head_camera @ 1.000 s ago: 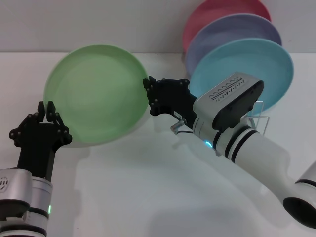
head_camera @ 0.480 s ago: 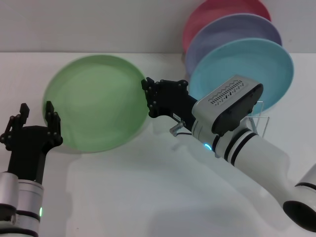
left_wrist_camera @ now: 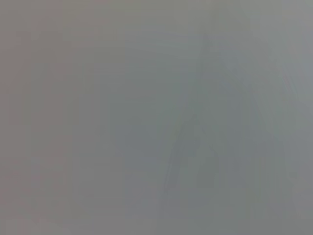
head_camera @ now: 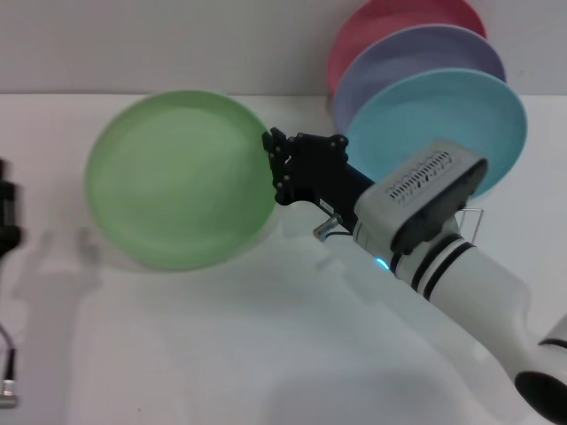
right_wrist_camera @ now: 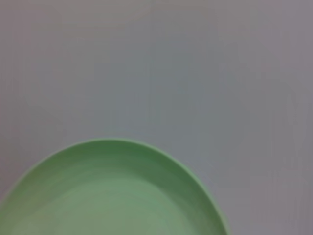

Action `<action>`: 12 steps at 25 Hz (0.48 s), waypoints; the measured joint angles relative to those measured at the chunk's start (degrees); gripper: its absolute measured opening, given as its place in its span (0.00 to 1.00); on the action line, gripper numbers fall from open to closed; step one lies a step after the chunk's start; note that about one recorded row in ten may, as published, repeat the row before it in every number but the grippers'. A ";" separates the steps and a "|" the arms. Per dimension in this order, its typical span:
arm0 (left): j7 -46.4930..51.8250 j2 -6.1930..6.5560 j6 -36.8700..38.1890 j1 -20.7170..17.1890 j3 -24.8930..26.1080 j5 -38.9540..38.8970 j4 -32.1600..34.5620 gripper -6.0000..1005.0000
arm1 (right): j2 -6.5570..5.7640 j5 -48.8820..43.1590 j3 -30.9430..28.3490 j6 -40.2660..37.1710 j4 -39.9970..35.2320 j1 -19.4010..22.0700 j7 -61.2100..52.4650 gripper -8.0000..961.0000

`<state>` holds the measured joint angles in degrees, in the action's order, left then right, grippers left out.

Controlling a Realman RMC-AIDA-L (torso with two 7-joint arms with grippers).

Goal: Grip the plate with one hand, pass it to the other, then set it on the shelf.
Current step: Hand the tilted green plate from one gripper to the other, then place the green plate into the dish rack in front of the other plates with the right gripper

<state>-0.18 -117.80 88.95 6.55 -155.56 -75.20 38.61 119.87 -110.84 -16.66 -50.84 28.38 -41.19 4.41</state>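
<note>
Showing only a dark sliver at the left edge, the left pincer [head_camera: 5,212] is unreadable; the right pincer [head_camera: 285,168] clamps the green plate's [head_camera: 182,177] right rim.

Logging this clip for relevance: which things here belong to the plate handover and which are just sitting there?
Part of the job:
green plate
right gripper, clamped on the plate's edge
wire rack
left gripper, at the picture's left edge

Just there:
blue plate, purple plate and pink plate, standing in the rack
</note>
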 joint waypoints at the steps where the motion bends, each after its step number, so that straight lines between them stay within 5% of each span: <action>1: 5.28 0.00 0.73 0.10 1.27 1.21 -2.48 0.48 | 0.00 0.01 -0.07 -1.31 0.24 0.54 0.99 0.03; 5: 24.03 -0.04 1.34 2.03 6.00 4.29 -12.66 0.48 | 0.00 0.02 -0.39 -6.53 0.72 2.94 4.00 0.03; 12: 36.54 0.13 4.48 3.78 9.42 4.72 -19.60 0.48 | -0.40 0.02 -0.77 -16.48 -1.23 6.50 7.56 0.02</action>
<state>36.36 -117.67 93.43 10.33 -146.15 -70.49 19.01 119.47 -110.82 -17.42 -67.32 27.15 -34.69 11.96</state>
